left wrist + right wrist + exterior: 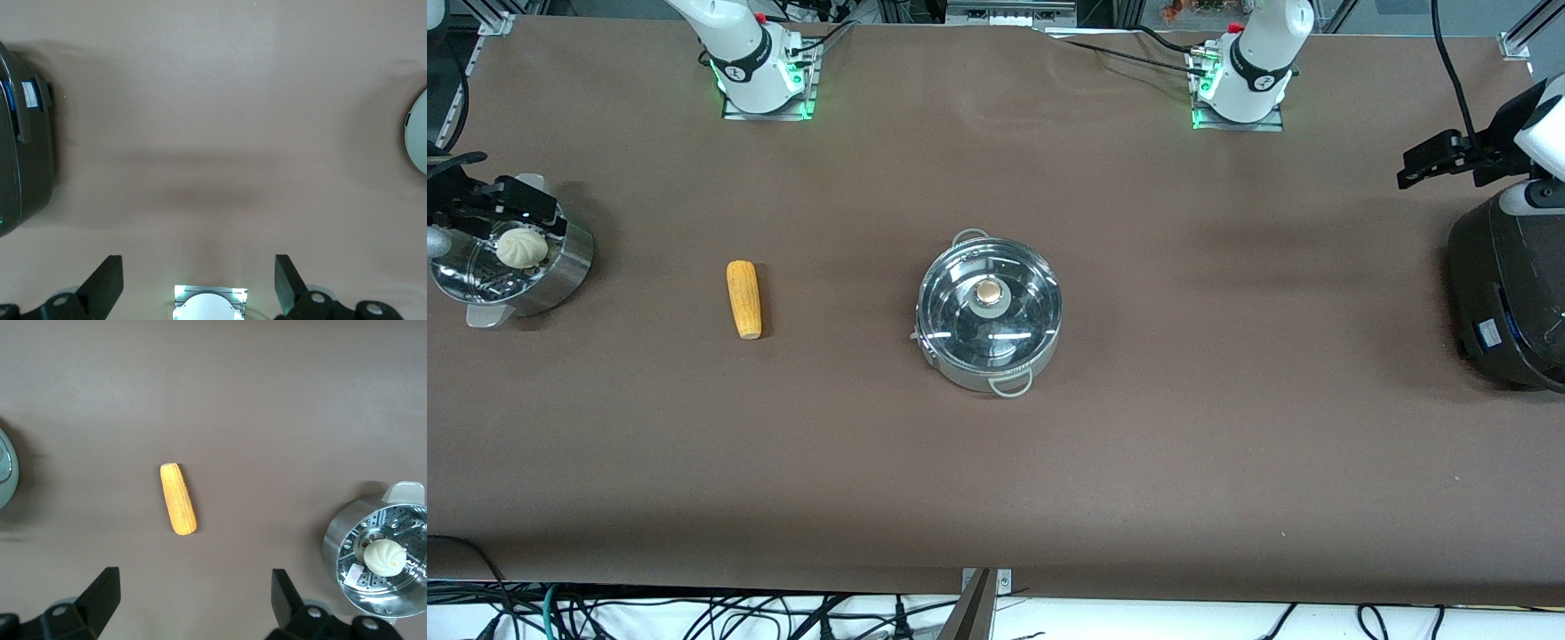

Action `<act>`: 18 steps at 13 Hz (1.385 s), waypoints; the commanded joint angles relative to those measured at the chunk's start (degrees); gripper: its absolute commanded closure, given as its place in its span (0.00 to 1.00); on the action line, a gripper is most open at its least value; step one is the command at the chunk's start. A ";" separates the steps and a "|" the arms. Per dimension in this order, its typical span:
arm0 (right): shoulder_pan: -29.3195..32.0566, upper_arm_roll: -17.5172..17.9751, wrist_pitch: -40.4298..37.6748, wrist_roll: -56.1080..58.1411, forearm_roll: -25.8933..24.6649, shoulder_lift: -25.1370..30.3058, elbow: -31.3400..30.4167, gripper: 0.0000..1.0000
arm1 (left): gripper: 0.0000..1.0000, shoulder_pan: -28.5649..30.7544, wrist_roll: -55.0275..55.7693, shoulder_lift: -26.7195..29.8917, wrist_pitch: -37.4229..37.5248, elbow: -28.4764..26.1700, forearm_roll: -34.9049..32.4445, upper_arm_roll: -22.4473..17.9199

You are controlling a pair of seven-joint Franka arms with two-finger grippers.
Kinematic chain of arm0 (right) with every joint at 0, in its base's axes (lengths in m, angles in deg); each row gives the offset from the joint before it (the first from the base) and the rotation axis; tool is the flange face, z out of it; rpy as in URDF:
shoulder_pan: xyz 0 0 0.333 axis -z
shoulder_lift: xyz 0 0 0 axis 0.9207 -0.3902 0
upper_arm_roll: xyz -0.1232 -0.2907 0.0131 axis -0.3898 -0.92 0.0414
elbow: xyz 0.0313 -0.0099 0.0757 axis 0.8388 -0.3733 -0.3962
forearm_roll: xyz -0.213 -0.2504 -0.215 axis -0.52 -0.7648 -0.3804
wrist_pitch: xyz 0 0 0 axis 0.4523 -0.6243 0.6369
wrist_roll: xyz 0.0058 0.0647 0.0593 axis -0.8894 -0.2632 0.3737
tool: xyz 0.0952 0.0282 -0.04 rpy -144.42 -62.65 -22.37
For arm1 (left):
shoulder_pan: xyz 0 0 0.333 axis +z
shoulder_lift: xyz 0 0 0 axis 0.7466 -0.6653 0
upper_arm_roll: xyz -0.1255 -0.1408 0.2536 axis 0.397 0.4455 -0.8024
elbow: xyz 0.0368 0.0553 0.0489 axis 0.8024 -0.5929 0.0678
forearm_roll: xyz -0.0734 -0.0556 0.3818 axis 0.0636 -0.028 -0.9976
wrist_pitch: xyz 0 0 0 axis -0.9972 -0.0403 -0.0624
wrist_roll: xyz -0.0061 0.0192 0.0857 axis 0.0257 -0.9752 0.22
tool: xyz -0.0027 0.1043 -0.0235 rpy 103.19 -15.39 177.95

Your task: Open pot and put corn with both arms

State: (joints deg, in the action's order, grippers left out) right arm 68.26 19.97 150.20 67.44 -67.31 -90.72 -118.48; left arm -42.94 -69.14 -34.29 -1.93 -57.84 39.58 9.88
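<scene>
The pot [989, 311] stands mid-table, its glass lid with the brass-coloured knob [990, 291] on it. Its edge shows in the left wrist view [419, 133] and the right wrist view [5, 470]. The corn [744, 298] lies on the table between the pot and the right arm's end, and shows in the right wrist view [178, 508]. My right gripper [520, 203] [193, 597] is open and empty, up over the steel vessel. My left gripper [1436, 160] [197, 280] is open and empty, up beside the black cooker.
A steel vessel [560, 267] [333, 547] with a pale bun [522, 247] [385, 559] stands at the right arm's end. A big black cooker [1503, 293] [23, 147] stands at the left arm's end. Brown cloth covers the table.
</scene>
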 commanded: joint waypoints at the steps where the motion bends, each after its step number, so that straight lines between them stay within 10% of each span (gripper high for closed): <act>1: -0.43 -0.03 -0.86 0.41 -0.53 -0.07 1.06 0.00 | 0.00 0.89 -0.52 -0.23 -0.35 0.35 1.22 0.69; 18: -0.87 0.50 -1.12 0.32 0.00 -0.07 0.80 0.00 | 0.00 0.89 2.27 -0.32 -0.35 0.17 2.88 0.86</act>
State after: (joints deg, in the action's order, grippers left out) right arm 67.44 20.43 150.15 67.44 -67.31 -90.77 -118.48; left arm -42.91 -68.65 -34.76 -2.02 -57.84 40.17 9.94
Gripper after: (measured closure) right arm 0.000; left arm 0.000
